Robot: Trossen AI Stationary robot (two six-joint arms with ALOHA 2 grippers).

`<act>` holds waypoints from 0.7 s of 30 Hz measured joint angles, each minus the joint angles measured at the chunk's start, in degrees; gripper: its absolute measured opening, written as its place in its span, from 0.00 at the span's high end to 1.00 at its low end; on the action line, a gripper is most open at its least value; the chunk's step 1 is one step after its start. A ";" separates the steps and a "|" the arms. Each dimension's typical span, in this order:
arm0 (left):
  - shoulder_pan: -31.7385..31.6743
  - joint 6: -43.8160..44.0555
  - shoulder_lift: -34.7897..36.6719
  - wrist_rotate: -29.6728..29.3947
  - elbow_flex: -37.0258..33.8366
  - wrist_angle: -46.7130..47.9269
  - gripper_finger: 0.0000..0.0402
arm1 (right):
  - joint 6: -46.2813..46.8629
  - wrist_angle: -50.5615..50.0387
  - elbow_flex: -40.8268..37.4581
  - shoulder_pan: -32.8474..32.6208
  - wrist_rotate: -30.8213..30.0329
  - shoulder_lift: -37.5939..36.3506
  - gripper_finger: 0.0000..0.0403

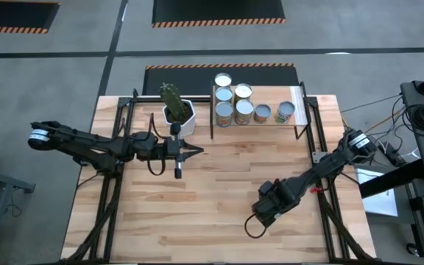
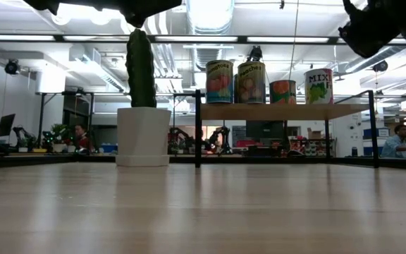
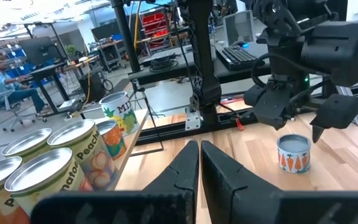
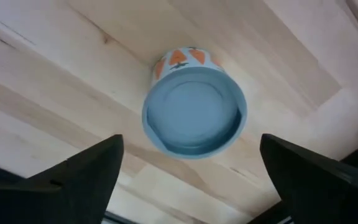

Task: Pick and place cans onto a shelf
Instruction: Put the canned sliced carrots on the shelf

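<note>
Right gripper (image 4: 191, 174) hovering above carrot can (image 4: 194, 106) on table, fingers spread to straddle it. 7 cans (image 1: 243, 103) standing on shelf (image 1: 297, 99). Left gripper (image 3: 199, 165) waiting mid-table, pressed together.

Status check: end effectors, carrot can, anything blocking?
Right end effector open, above the carrot can on the table. Left end effector shut, idle by the cactus pot. Seven cans on the shelf. Nothing around the can.

Bright overhead lighting; ceiling lamp (image 2: 208, 13) glares; right wrist view soft, blurred.
</note>
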State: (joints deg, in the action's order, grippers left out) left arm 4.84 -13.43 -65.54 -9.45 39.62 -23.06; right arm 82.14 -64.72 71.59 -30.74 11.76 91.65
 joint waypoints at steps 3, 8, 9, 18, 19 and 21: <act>0.00 0.00 0.00 0.00 0.00 0.04 1.00 | -0.93 0.00 -0.50 0.00 -0.27 0.49 0.09; 0.00 0.23 0.00 0.00 0.00 0.13 1.00 | -1.84 0.79 -1.34 0.00 -0.40 1.33 0.09; 0.00 0.33 0.00 0.00 0.00 0.18 1.00 | -2.06 0.95 -1.48 0.00 -0.42 1.58 0.09; 0.00 0.44 0.00 0.00 0.00 0.46 1.00 | -3.47 6.87 -4.75 0.00 -1.18 3.09 0.09; 0.00 0.44 0.00 0.00 0.00 0.54 1.00 | -3.47 7.74 -5.27 0.00 -1.30 3.09 0.09; 0.00 0.45 0.00 -0.01 0.00 0.54 1.00 | -3.36 8.62 -5.90 0.00 -1.34 3.11 0.12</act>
State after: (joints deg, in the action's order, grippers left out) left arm 4.84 -12.98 -65.54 -9.46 39.62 -22.51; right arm 78.78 -56.10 65.69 -30.74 10.42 94.75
